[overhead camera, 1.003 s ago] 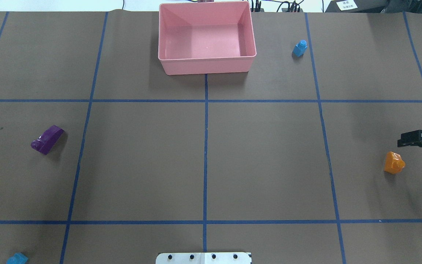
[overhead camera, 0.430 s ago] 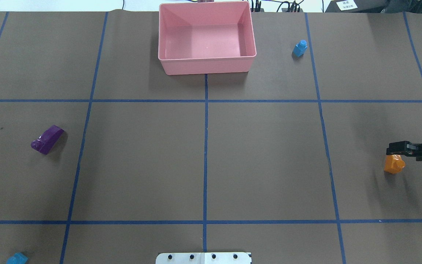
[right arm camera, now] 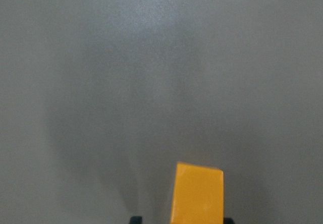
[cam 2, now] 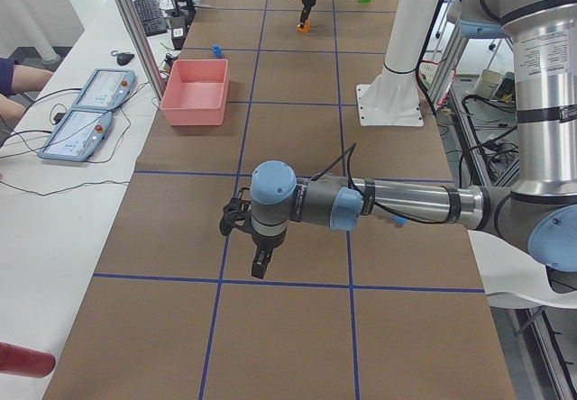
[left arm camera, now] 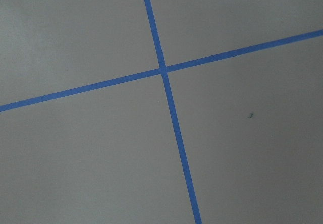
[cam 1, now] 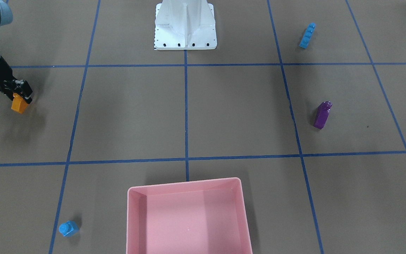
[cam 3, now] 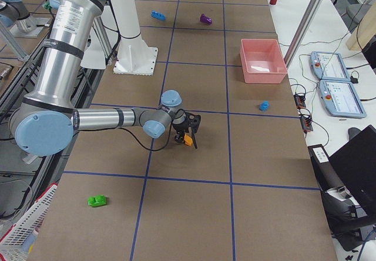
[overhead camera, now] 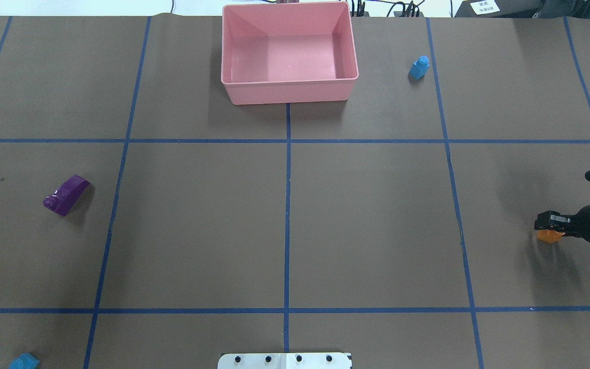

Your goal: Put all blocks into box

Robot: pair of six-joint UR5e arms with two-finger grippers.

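Note:
The orange sloped block (overhead camera: pixel 547 236) lies at the table's right. My right gripper (overhead camera: pixel 545 224) is down over it, also in the front view (cam 1: pixel 22 96). In the right wrist view the block (right arm camera: pixel 198 193) stands between the fingertips (right arm camera: pixel 135 219); the jaws are open around it, with a gap on one side. The pink box (overhead camera: pixel 289 95) stands empty at the far middle. The purple block (overhead camera: pixel 66 195) lies left, the small blue block (overhead camera: pixel 419 67) right of the box, the long blue block (cam 1: pixel 307 35) near left. The green block (cam 3: pixel 97 200) shows in the right side view. My left gripper (cam 2: pixel 261 267) hangs over bare table; I cannot tell whether it is open or closed.
The white metal base (cam 1: pixel 185 31) stands at the robot's edge. Blue tape lines (left arm camera: pixel 164 70) divide the brown table cover into squares. Operator pendants (cam 3: pixel 332 79) lie on a side bench beyond the box.
My right gripper moved leftward and down from beside the orange block to over it. The blocks and the box have not moved.

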